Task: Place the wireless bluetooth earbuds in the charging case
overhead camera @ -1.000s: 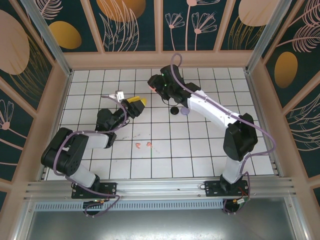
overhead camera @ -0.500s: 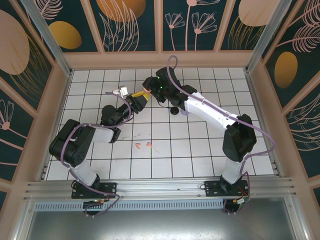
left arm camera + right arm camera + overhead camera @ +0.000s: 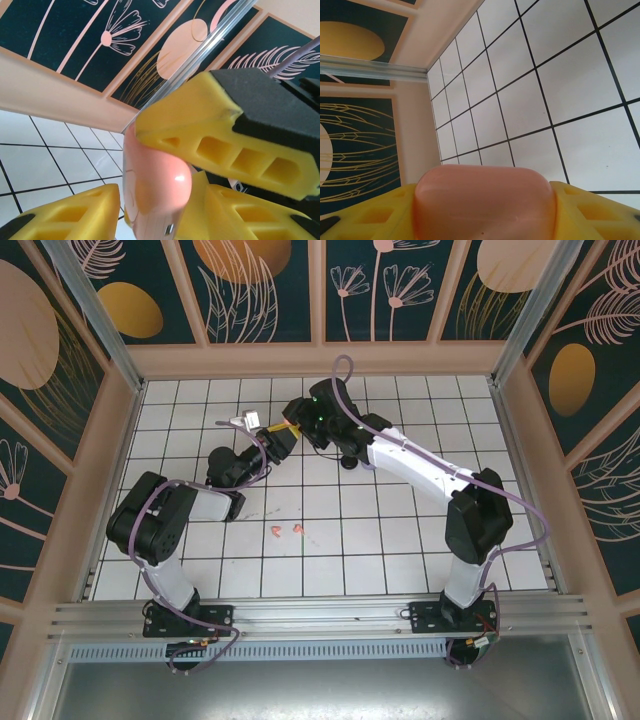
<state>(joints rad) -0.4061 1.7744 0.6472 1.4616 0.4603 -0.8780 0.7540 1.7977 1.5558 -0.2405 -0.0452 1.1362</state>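
One salmon charging case [image 3: 482, 192], clamped in the right jaws; the left jaws flank it, grip unclear. Two salmon earbuds [image 3: 275, 530] [image 3: 298, 529] lie well apart from both jaws, on the white-tiled worktop [image 3: 400, 540]; floral wall panels [image 3: 400, 290] surround.

White tiled table [image 3: 400, 540], floral teal wall panels [image 3: 270, 300]
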